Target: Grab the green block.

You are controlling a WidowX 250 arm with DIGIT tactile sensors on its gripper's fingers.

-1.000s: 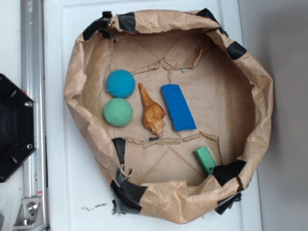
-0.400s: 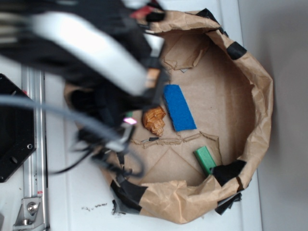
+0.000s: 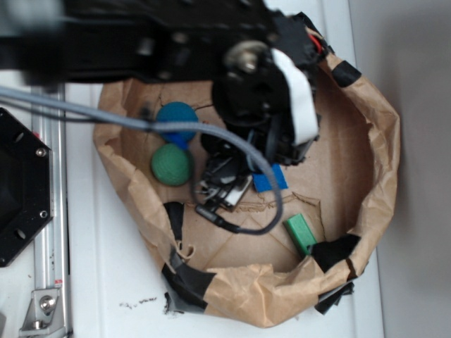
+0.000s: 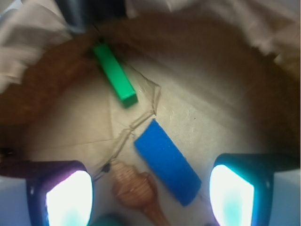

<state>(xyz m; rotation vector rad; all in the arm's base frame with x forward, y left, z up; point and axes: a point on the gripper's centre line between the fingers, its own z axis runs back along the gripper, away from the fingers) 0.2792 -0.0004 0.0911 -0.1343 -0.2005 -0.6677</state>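
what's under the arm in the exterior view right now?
The black arm covers most of the flat blue rectangular slab and the whole brown shell there; the wrist view shows the shell beside the slab. The small mint-green block stays uncovered near the paper wall.

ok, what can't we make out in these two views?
- Shell: hidden by the arm in the exterior view; cut off by the bottom edge in the wrist view.
- Blue slab: mostly covered by the arm in the exterior view.
- Green block: far end runs into shadow by the paper wall in the wrist view.
- Gripper: fingertips glare-washed and cropped in the wrist view; hidden under the arm in the exterior view.
- Balls: blue ball partly covered by the cable.
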